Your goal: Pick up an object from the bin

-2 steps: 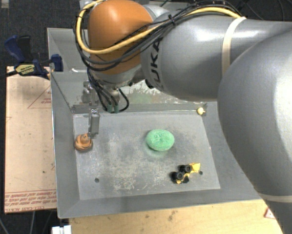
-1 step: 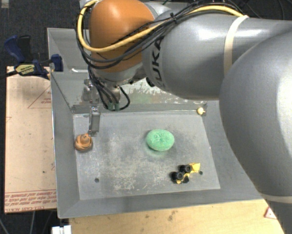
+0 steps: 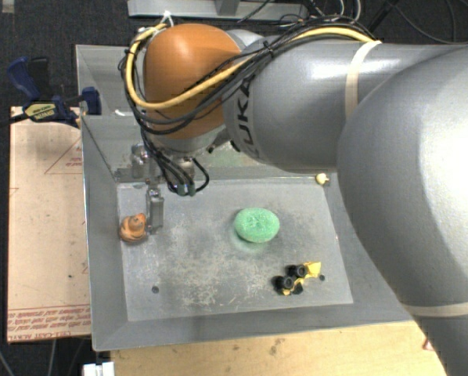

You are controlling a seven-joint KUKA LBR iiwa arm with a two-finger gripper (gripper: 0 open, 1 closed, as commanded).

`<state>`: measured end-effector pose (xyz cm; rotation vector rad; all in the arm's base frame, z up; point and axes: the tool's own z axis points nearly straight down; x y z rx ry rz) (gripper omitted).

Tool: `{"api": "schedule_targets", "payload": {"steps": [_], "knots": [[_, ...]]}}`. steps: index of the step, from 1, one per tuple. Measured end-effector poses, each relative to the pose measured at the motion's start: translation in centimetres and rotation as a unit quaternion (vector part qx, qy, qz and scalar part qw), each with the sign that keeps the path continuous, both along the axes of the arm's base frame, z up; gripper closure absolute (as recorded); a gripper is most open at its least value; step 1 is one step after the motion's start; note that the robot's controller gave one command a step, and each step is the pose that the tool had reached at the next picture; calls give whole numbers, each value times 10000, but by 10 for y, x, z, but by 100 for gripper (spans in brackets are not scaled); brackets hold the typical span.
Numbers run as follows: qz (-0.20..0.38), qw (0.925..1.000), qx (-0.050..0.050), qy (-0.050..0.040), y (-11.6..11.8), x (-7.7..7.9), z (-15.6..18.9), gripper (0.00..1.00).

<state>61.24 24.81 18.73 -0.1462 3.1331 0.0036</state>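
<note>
My gripper point(image 3: 151, 216) hangs low over the left part of the bin floor, below the orange wrist cover. One metal finger shows, right beside a small brown-orange rounded object point(image 3: 133, 229) that lies at the left of the floor; the finger touches or nearly touches its right side. A green round flat disc point(image 3: 257, 225) lies in the middle of the floor, well to the right of the gripper.
A small black and yellow toy piece point(image 3: 297, 277) lies near the front right corner. A tiny pale bead point(image 3: 322, 178) sits at the back right edge of the floor. The big grey arm covers the right and back of the bin.
</note>
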Motion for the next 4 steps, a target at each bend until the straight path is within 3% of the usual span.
{"api": "schedule_targets", "payload": {"steps": [1, 2, 3, 4], "knots": [[242, 9997, -2, 10, -1, -38, -76, 0], [-1175, 9931, 22, 6, -13, 9, -114, 100], [-1176, 9931, 23, 7, -13, 9, -114, 100], [-1121, 9937, 2, 13, -11, -13, 14, 100]]}}
